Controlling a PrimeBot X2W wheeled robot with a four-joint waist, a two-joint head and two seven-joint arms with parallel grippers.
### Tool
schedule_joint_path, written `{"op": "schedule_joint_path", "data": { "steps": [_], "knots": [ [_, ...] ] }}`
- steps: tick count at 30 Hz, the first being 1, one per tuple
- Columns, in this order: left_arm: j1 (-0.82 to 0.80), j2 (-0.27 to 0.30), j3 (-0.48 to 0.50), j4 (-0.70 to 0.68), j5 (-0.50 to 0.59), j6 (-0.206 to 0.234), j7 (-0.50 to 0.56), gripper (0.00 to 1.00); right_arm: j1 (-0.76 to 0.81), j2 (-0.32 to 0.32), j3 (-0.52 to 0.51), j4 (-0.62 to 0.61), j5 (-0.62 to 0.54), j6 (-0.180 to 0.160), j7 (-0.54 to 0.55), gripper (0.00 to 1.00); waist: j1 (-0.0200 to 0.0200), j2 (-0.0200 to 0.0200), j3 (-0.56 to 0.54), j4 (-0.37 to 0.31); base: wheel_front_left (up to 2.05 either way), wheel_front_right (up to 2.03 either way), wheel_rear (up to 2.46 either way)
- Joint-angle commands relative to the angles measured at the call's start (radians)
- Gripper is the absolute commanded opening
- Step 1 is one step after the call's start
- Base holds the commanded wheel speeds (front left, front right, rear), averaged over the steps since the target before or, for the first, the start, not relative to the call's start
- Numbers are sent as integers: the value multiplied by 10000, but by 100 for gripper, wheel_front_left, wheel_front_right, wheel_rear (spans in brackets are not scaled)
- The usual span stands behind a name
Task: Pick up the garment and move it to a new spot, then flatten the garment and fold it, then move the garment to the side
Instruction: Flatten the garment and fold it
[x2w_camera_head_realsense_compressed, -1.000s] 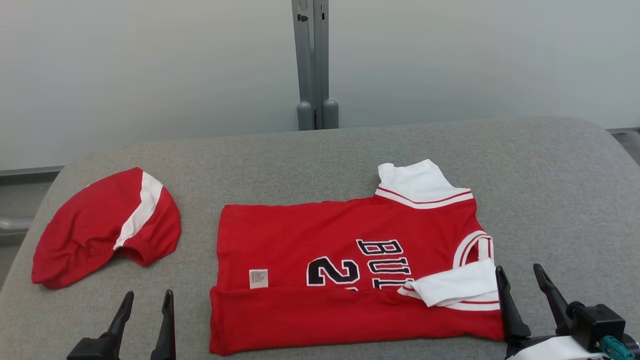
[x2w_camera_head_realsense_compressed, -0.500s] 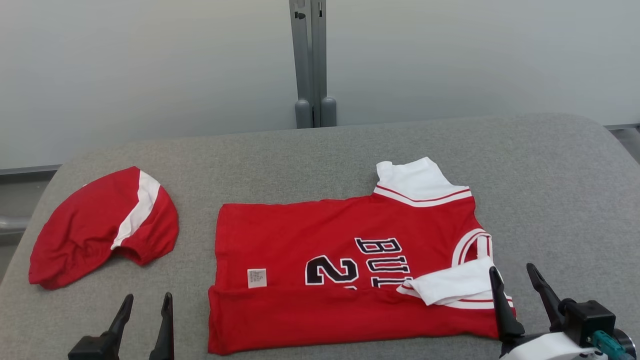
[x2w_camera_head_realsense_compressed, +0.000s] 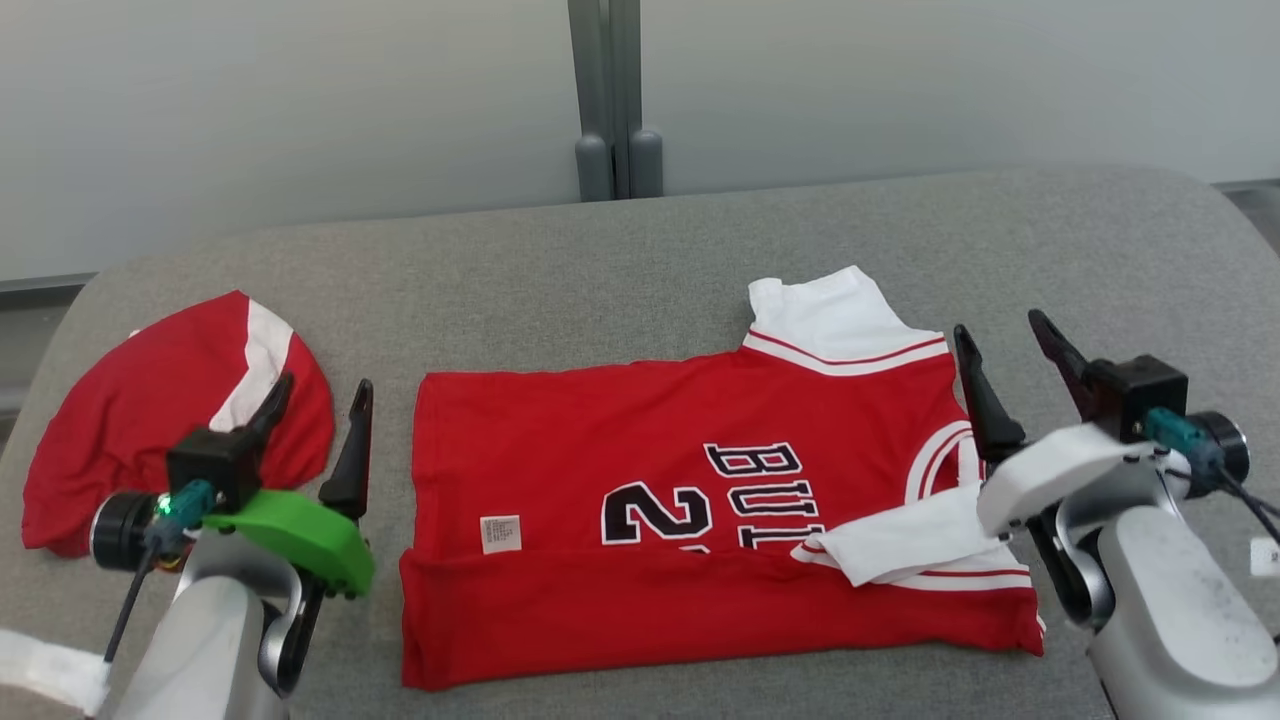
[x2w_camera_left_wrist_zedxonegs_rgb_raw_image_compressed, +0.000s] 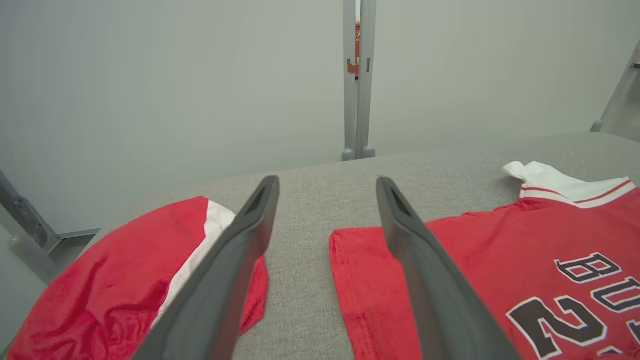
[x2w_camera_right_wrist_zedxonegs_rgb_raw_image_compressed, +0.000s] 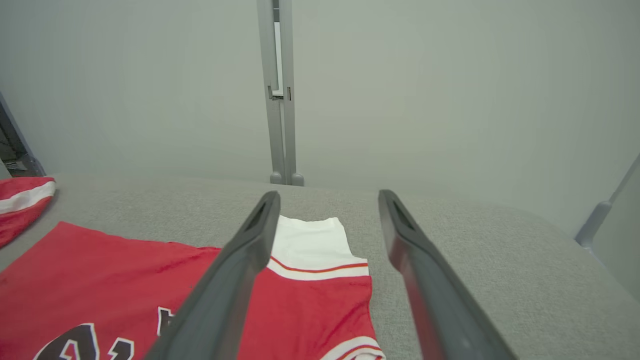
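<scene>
Garment (x2w_camera_head_realsense_compressed: 650, 440) lies unmoved as left gripper (x2w_camera_head_realsense_compressed: 325, 382) and right gripper (x2w_camera_head_realsense_compressed: 998, 323) have advanced beside it, jaws apart.

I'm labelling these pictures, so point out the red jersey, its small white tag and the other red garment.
red jersey (x2w_camera_head_realsense_compressed: 580, 430): head view, plain red cloth left of the lettering.
white tag (x2w_camera_head_realsense_compressed: 500, 533): head view, middle of the tag.
other red garment (x2w_camera_head_realsense_compressed: 120, 450): head view, red cloth left of its white stripe.

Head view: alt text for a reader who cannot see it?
A red jersey, near edge folded over, lies on a grey table between the left gripper and right gripper, both open. A second red garment lies at the left.
</scene>
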Motion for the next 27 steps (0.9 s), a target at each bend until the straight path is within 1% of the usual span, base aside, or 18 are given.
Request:
{"op": "schedule_joint_path", "data": {
  "steps": [1,5,7,14,22,27],
  "knots": [
    [-461,11,-155,250,-96,-43,75,100,-457,-109,30,306,69,2,155,100,0,-1,443,0,0,0,0],
    [-1647,-115,-786,1185,-485,-67,321,100,-1899,-234,129,1412,58,2,465,100,0,-1,1226,33,0,0,0],
    [-2194,-167,-1192,1622,-846,-66,369,100,-2562,-249,159,2037,100,2,597,100,0,-1,1569,73,0,0,0],
    [-3786,-187,-2555,3123,-1830,-66,825,100,-4635,-238,339,4012,23,2,885,100,0,-1,2730,230,0,0,0],
    [-4915,-248,-3742,4192,-2891,-68,1170,100,-6438,-196,561,5915,-13,2,963,100,0,-1,3499,461,0,0,0],
    [-5367,-303,-4329,4460,-3452,-68,1208,100,-7277,-181,691,6937,-156,2,1085,100,0,-1,3778,592,0,0,0]
  ]
}}
